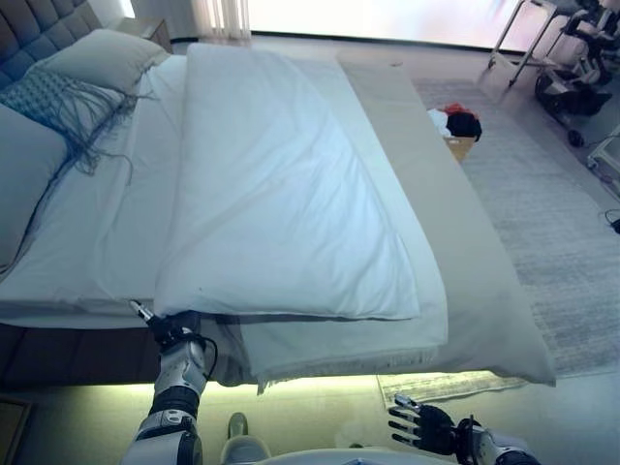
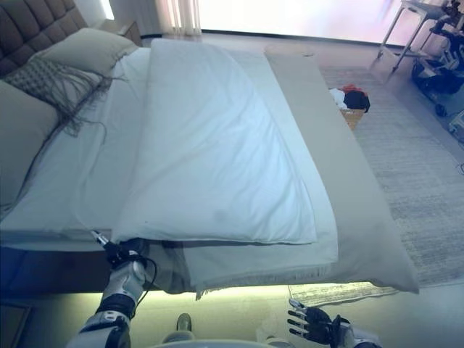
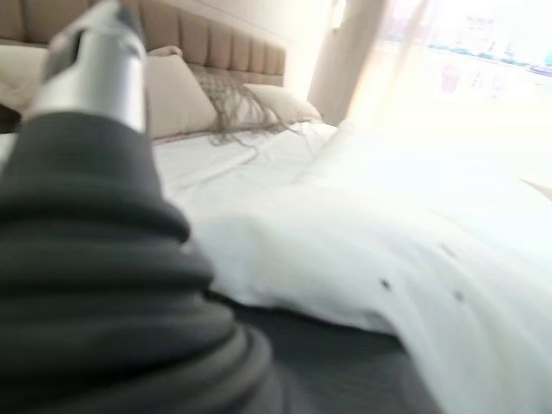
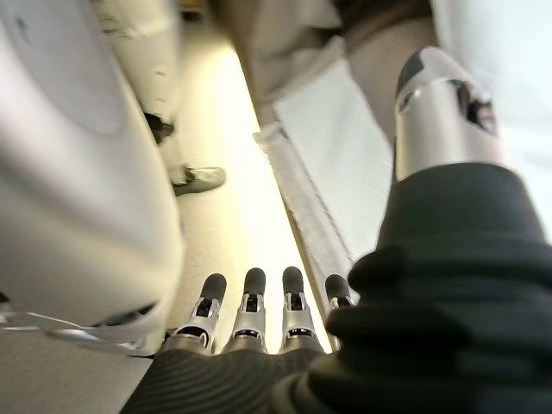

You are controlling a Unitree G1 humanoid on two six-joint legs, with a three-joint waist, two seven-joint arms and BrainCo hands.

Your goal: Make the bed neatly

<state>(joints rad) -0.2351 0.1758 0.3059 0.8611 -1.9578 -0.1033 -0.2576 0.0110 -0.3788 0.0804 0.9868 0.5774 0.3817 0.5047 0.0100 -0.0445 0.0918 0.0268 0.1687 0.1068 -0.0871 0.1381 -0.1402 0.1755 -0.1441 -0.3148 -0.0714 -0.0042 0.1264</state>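
A white duvet (image 1: pixel 281 194) lies folded lengthwise along the middle of the bed, over a white sheet (image 1: pixel 116 223). A beige cover (image 1: pixel 455 252) runs along the bed's right side and hangs over the near edge. My left hand (image 1: pixel 172 336) is at the duvet's near left corner, tucked against the bed's edge under the duvet. The duvet takes up the lower right of the left wrist view (image 3: pixel 388 241). My right hand (image 1: pixel 422 426) is low, below the bed's edge, open and empty; it also shows in the right wrist view (image 4: pixel 250 315) near the cover's fringed hem (image 4: pixel 328 172).
Pillows (image 1: pixel 102 58), a tasselled cushion (image 1: pixel 53 97) and a padded headboard (image 1: pixel 39 24) are at the left end. A basket of clothes (image 1: pixel 457 131) stands on a grey rug (image 1: pixel 552 232) beyond the bed. Metal-framed equipment (image 1: pixel 572 77) is at the far right.
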